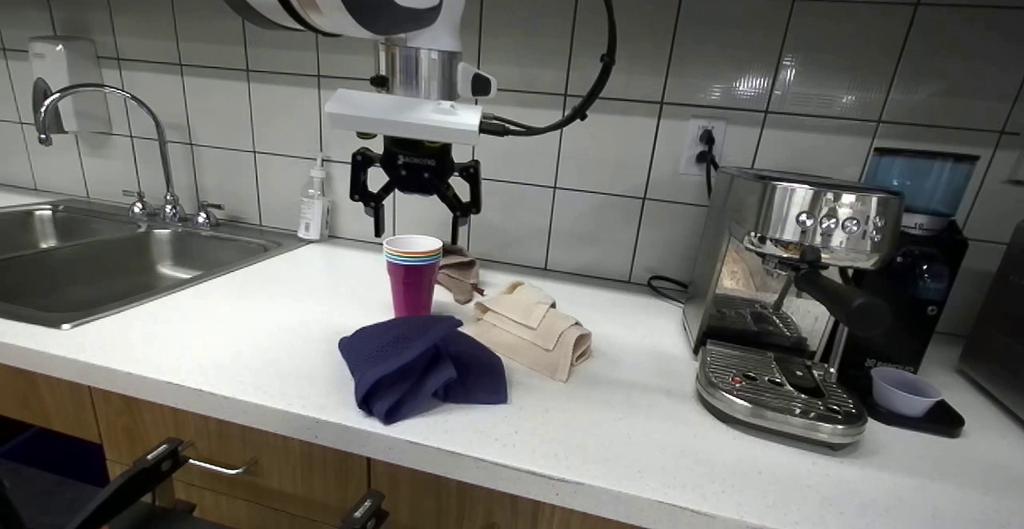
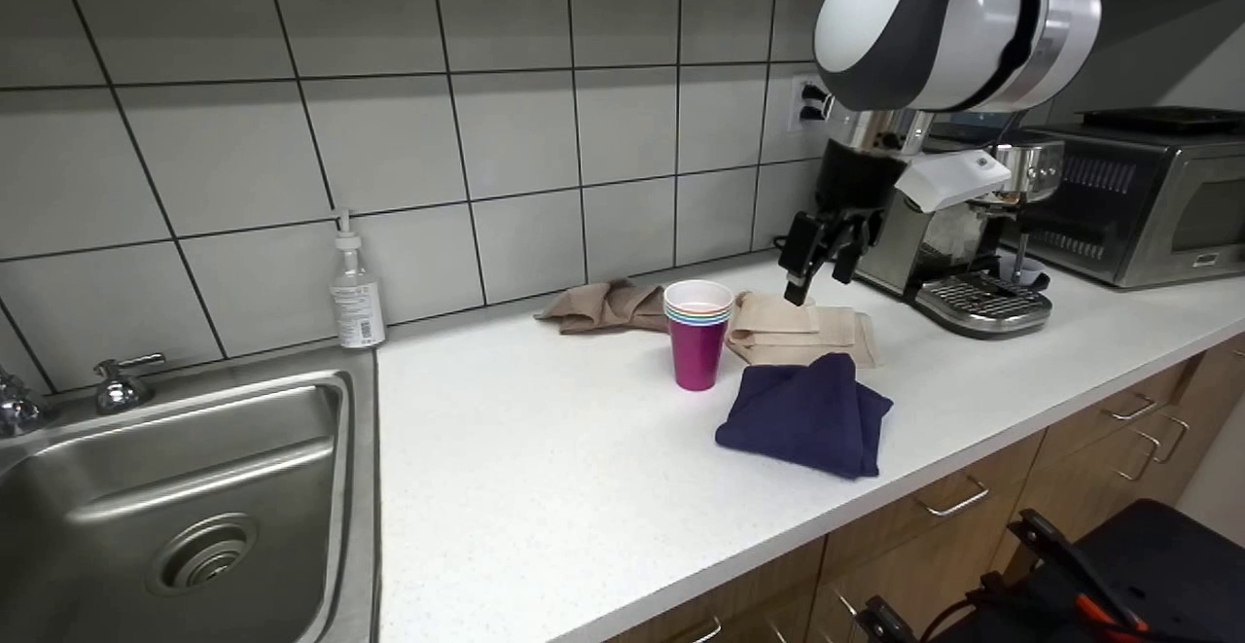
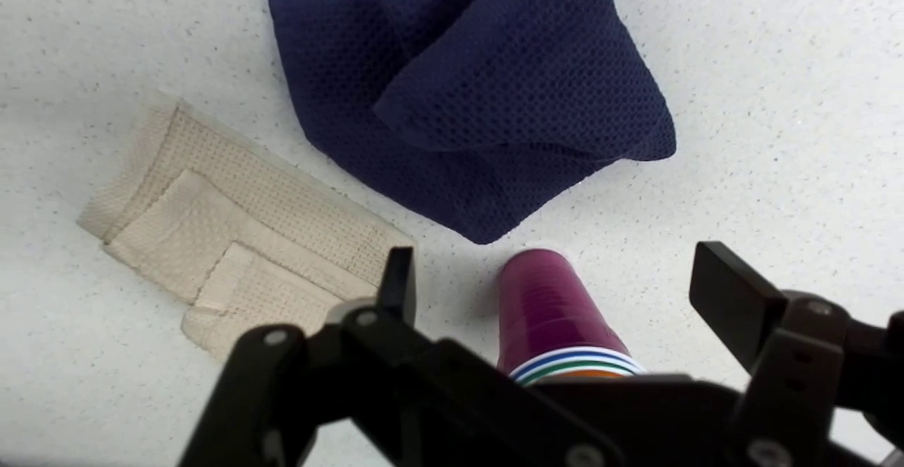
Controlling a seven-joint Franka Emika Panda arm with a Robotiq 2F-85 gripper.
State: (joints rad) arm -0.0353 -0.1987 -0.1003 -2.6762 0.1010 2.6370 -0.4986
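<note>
Stacked cups (image 1: pixel 414 287) stand upright on the white countertop (image 2: pixel 506 487), mouths up; we record a magenta outer cup, with blue, green and orange bands showing among the white rims above it. We find the gripper (image 1: pixel 417 230) hanging over the countertop, apart from the stack, its two fingers spread wide with a clear gap between the tips. Seen from the wrist, the stack appears between those fingers.

Three cloths lie about the cups. A navy cloth (image 1: pixel 424 369), loosely folded, sits just beside the base, a narrow strip of bare countertop separating the two in the wrist view. A beige cloth (image 1: pixel 536 329), folded in layers, lies near the stack and apart from it. A brown cloth (image 2: pixel 605 307) lies rumpled between the stack and the tiled wall (image 2: pixel 389 147).

Further out, we note a pump bottle (image 2: pixel 358 304) at the corner of the steel sink (image 2: pixel 360 487) and, well apart from it past the cloths, an espresso machine (image 1: pixel 744 281) with its black-handled portafilter fitted.
</note>
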